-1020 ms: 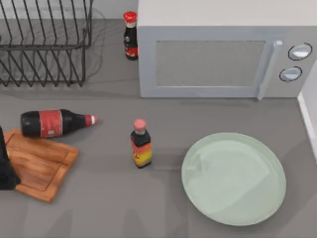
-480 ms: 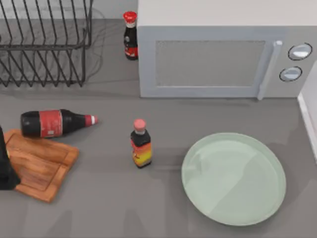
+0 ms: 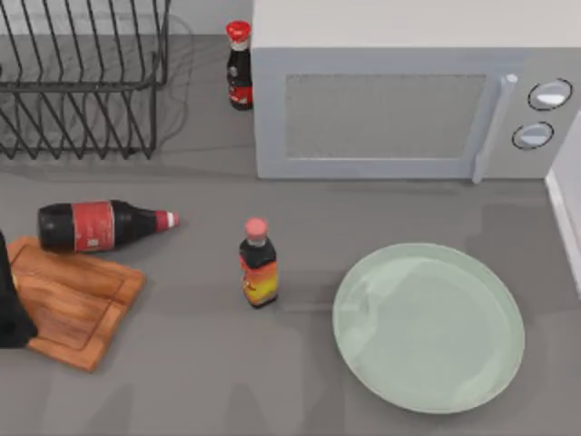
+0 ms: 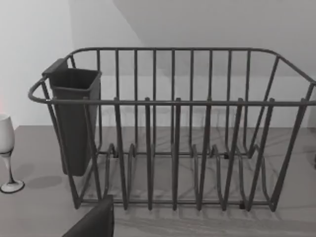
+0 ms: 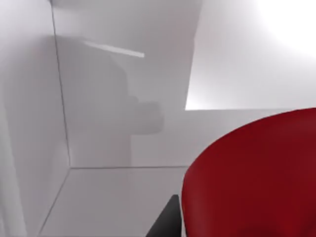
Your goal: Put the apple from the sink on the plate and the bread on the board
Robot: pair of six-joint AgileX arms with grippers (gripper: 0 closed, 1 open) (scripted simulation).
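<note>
plate: large round pale green plate with a shallow rim (image 3: 495,272) lies bare at the table's right, below the grey microwave (image 3: 408,91); nothing on it yet.
board: rectangular brown wooden cutting board with visible grain (image 3: 77,304) at the table's left edge, with a yellowish piece, likely the bread, at its left end; a dark cola bottle with a red label (image 3: 100,225) lies on its side just beyond its far corner.
apple: glossy red rounded fruit (image 5: 256,177) looms very close in the right wrist view, inside a white-walled basin (image 5: 98,123), so judged not yet out of the sink.
bread: likely the yellowish piece on the board's left end, partly hidden by the left arm.
right gripper: down in the sink by the apple; one dark finger tip (image 5: 165,222) peeks beside the fruit; cannot tell whether the fingers are spread or pinching it.
left arm: dark bulk (image 3: 11,309) at the table's left edge over the board's end, wrist camera facing the black wire dish rack (image 4: 173,128); finger state cannot be told.
other: small sauce bottle with a pink cap (image 3: 259,263) stands between board and plate.
progress: partway; bread looks to be on the board already, apple pick looks to be the step in hand.
</note>
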